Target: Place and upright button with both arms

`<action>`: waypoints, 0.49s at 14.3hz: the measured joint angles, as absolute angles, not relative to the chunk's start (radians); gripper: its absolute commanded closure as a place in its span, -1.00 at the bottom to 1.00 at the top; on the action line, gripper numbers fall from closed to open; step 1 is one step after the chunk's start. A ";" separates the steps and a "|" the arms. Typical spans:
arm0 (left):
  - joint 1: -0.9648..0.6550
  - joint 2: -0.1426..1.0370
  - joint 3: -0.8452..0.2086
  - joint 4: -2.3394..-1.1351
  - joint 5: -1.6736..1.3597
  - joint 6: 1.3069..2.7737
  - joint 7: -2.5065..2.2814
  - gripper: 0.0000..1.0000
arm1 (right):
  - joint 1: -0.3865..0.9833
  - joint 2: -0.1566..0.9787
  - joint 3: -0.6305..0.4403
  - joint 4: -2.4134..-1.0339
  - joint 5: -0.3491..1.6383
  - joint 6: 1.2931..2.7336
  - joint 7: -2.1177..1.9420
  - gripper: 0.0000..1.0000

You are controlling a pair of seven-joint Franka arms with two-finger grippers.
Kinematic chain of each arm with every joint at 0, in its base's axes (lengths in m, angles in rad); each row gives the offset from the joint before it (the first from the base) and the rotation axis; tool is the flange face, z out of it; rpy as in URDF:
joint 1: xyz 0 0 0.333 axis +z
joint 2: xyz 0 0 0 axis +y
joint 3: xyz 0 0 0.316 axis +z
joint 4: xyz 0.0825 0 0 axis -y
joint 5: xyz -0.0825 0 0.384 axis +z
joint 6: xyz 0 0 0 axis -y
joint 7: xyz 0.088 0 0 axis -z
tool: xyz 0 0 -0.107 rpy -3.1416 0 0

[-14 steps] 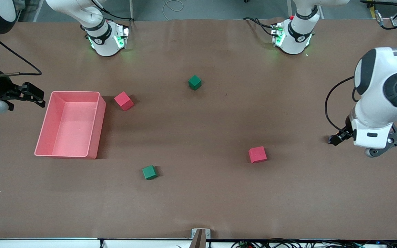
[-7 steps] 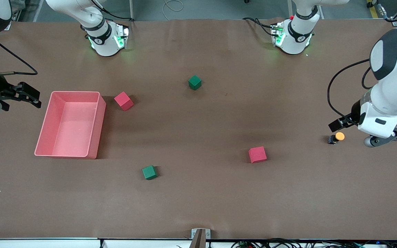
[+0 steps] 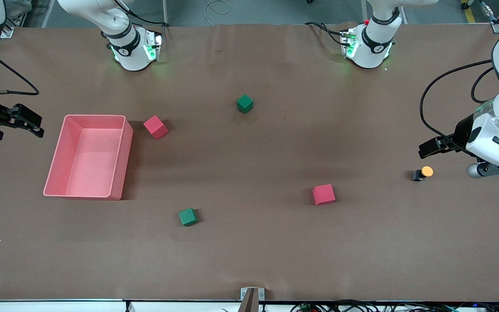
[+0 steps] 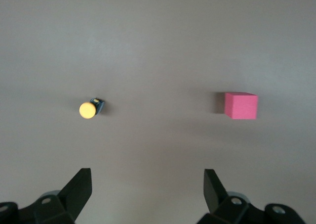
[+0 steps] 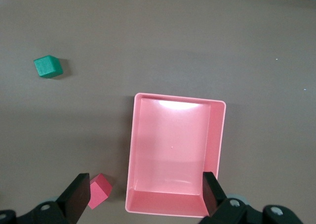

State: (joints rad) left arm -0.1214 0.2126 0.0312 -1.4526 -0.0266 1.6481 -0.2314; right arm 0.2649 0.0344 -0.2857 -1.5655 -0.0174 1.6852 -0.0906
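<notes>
From the front, the button (image 3: 422,173) lies on its side on the tabletop at the left arm's end, cap pointing away from the red cube (image 3: 323,194); the left end effector (image 3: 435,146) hovers close by, the right end effector (image 3: 26,120) far off past the pink bin (image 3: 117,162). In the left wrist view the fingers (image 4: 79,192) stand wide apart and empty, the button just ahead. The right wrist view shows its fingers (image 5: 77,197) spread wide over the bin, empty.

Left arm's black two-finger hand (image 3: 470,147) largely in view beside white wrist; right arm's black hand (image 3: 20,120) half cut by frame edge.

Pink tray (image 3: 119,162), empty, twd right arm's end of table (image 3: 249,251). Red cube A (image 3: 155,127) just beside tray. Green cube A (image 3: 244,104) mid-table. Green cube B (image 3: 187,216), red cube B (image 3: 323,194) nearer front cam.
</notes>
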 measured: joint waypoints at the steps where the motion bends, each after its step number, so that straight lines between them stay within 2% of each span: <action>1: -0.121 0.213 0.031 -1.441 -0.035 1.645 -0.208 -1.00 | 0.260 0.034 -0.286 -1.565 -0.017 1.686 -0.091 -1.00; 4: -0.079 0.206 0.032 -1.422 -0.074 1.627 -0.109 -1.00 | 0.253 0.034 -0.286 -1.565 -0.017 1.674 -0.091 -1.00; 7: -0.045 0.159 0.033 -1.415 -0.085 1.528 -0.080 -1.00 | 0.248 0.034 -0.286 -1.566 -0.017 1.657 -0.090 -1.00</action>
State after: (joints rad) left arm -0.0448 0.1588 0.0335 -1.4155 -0.0854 1.5276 -0.0796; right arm 0.2484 0.0344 -0.2859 -1.5656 -0.0174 1.6568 -0.0904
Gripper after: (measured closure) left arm 0.000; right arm 0.000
